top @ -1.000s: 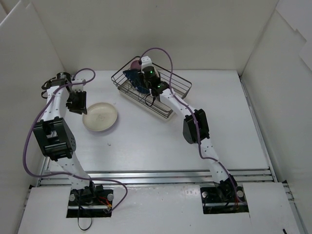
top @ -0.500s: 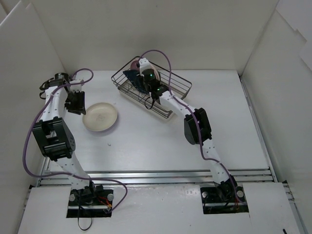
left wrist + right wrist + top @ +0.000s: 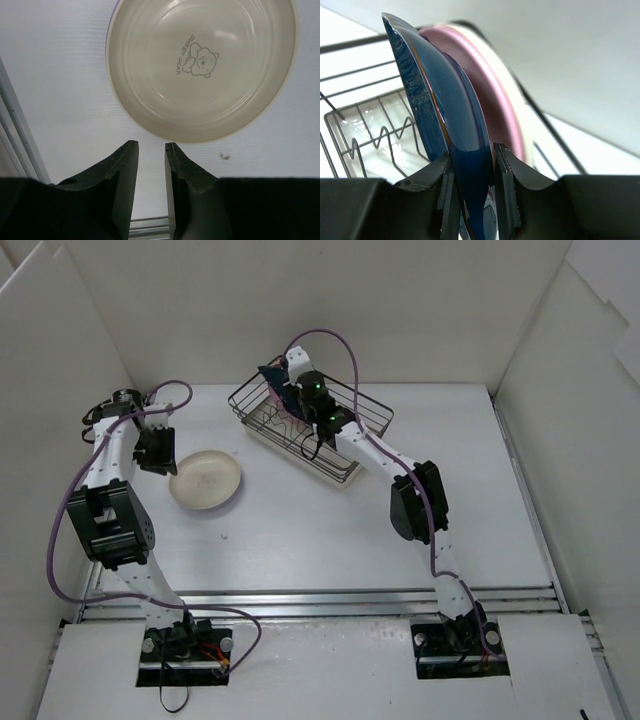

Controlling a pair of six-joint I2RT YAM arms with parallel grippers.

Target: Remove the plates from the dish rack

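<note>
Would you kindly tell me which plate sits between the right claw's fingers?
The dark blue plate, standing on edge beside the pink plate; the cream plate lies flat on the table.

Dish rack [image 3: 365, 416] at far centre of the tabletop [image 3: 300, 540], front plate [image 3: 445, 115] and rear plate [image 3: 490, 90] on edge at its left end; a lone plate [image 3: 206, 480] lies flat, left of it.

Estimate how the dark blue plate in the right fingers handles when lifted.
The dark blue plate looks glossy and rigid: probably slick, not floppy. Pinched only at its rim by the fingers, it may pivot. The pink plate sits close behind and could get knocked.
</note>
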